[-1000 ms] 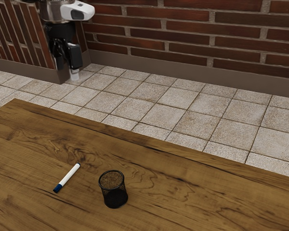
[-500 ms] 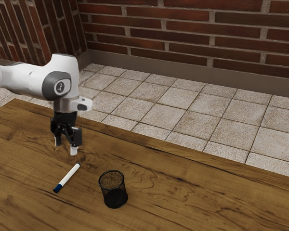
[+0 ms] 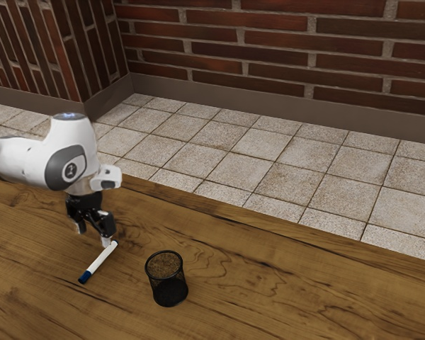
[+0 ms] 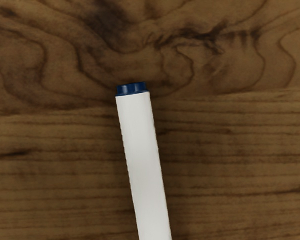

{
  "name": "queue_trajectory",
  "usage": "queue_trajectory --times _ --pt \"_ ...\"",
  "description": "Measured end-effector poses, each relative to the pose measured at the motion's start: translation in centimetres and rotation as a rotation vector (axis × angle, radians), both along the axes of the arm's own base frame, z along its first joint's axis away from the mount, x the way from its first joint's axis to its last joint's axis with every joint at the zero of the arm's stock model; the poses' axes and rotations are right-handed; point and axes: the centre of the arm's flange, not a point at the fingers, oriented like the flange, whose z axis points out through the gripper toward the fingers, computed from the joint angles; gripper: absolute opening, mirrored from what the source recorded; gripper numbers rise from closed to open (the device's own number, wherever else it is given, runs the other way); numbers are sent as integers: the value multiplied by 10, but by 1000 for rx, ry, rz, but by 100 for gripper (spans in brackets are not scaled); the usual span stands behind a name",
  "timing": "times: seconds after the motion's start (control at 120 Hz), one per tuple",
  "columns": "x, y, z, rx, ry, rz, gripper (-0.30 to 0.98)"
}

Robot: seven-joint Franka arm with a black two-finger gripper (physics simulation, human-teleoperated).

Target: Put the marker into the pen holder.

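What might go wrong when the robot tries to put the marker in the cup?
The marker lies flat and looks round, so it might roll if a finger bumps it. The open gripper is near one end, so a grip there could let it tip. The cup stands nearby and might get knocked.

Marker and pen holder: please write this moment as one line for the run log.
claw: open, near marker | marker: on table, not gripped | black mesh pen holder: upright, empty
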Motion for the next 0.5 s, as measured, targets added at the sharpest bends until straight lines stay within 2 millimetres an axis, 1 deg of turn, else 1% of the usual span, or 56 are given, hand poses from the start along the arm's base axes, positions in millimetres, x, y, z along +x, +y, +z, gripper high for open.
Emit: queue_trajectory --times 0.125,0.208,0.267,0.383,0.5 --pt "0 -24 2 6 -90 -35 66" --pt "-4 -32 -11 8 -106 -43 66" --pt "-5 -28 -21 11 -111 -31 66" --pt "-8 -3 -36 20 -111 26 66" --pt "-7 -2 -43 25 -122 32 66"
